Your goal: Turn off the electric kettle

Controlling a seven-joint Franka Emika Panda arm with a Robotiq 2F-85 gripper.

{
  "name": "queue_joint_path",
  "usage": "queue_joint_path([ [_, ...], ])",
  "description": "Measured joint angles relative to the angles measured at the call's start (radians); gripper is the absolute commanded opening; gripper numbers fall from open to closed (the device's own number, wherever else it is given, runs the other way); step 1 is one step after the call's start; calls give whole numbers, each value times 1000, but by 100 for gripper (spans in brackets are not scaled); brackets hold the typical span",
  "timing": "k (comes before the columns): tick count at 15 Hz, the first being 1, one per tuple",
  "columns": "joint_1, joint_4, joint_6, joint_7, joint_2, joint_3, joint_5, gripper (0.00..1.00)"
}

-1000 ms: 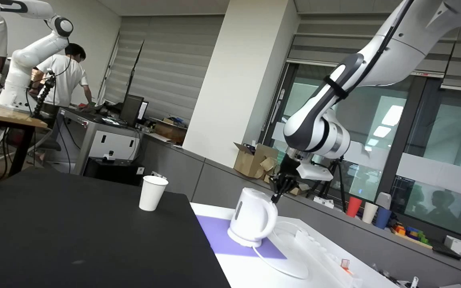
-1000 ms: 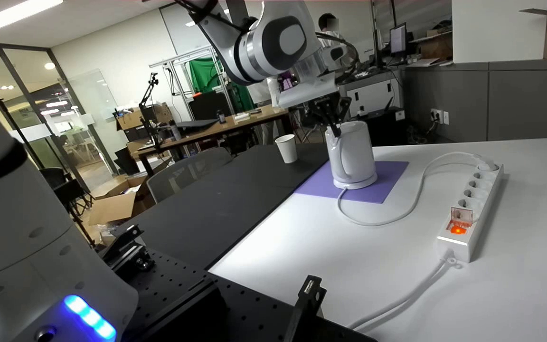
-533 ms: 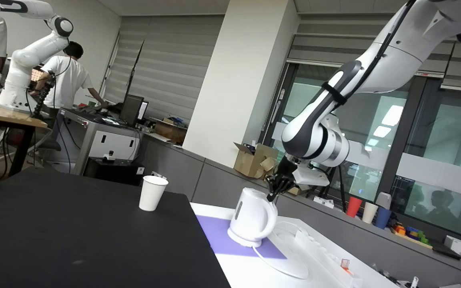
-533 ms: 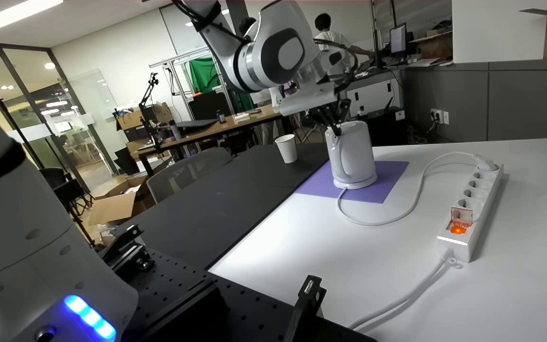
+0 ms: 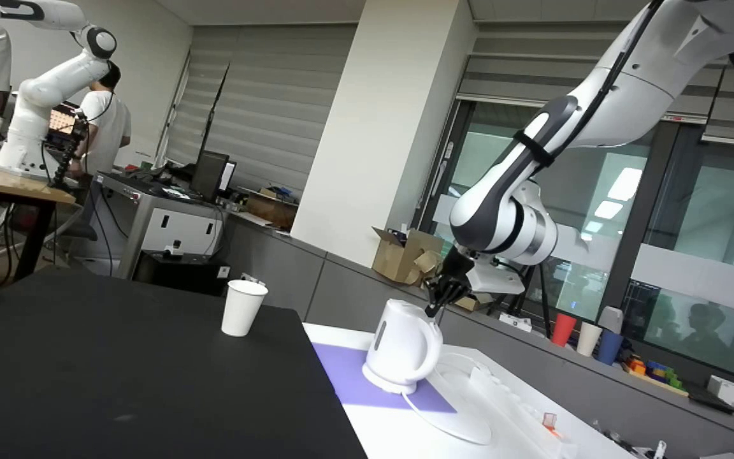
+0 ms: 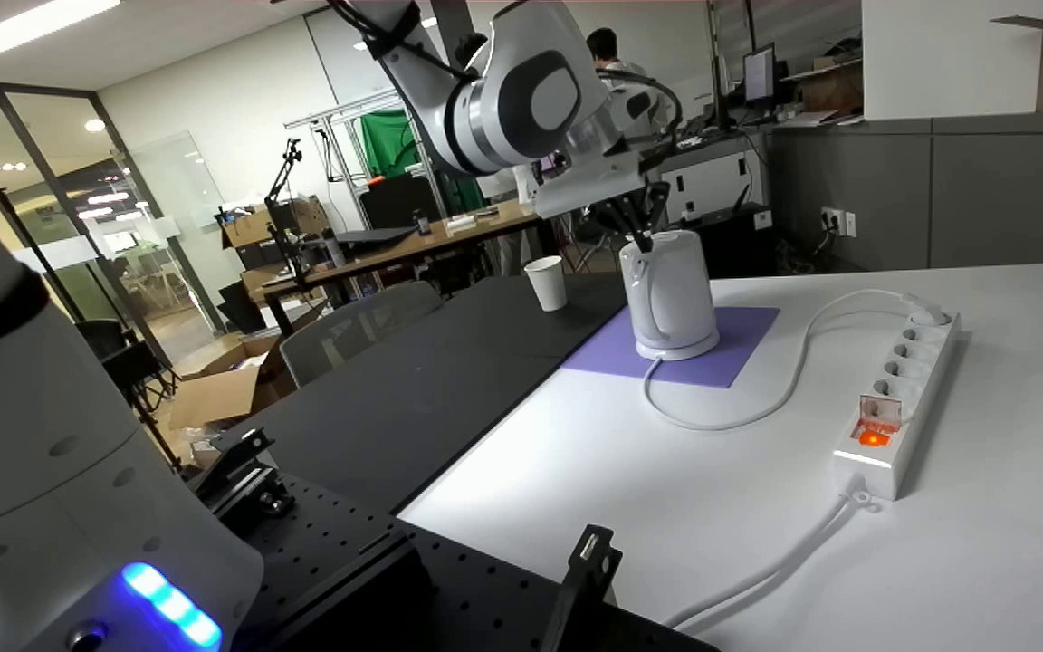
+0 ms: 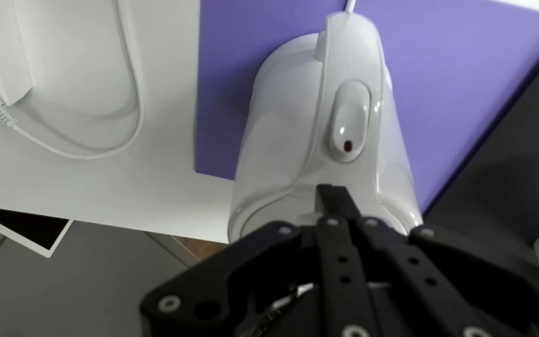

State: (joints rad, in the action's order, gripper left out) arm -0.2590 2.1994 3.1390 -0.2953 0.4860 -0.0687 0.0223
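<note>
Electric kettle [image 7: 276, 145] below clenched pincer [image 7: 332, 193]
It stands upright, handle's top just under the fingertips (contact unclear).

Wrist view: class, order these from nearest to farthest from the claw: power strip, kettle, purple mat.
1. Kettle: centre, its top partly behind the claw.
2. Purple mat: beneath the kettle.
3. Power strip: upper left, partly cut off.

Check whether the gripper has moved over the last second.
Yes, slightly. In an exterior view, the gripper has shifted left in the picture against the electric kettle, which has not visibly moved.
</note>
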Motion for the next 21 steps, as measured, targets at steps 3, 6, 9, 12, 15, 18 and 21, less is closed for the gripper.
queue_joint_path([
  [3,7,-1,-67,0,-17,5,1,0],
  [6,17,-1,-137,0,-38,14,1,0],
  [9,26,-2,-170,0,-48,22,1,0],
  [12,38,-2,-179,0,-48,36,1,0],
  [15,43,-2,-185,0,-47,42,0,0],
  [18,42,-1,-183,-1,-44,41,-1,0],
  [21,40,0,-168,-1,-36,37,-2,0],
])
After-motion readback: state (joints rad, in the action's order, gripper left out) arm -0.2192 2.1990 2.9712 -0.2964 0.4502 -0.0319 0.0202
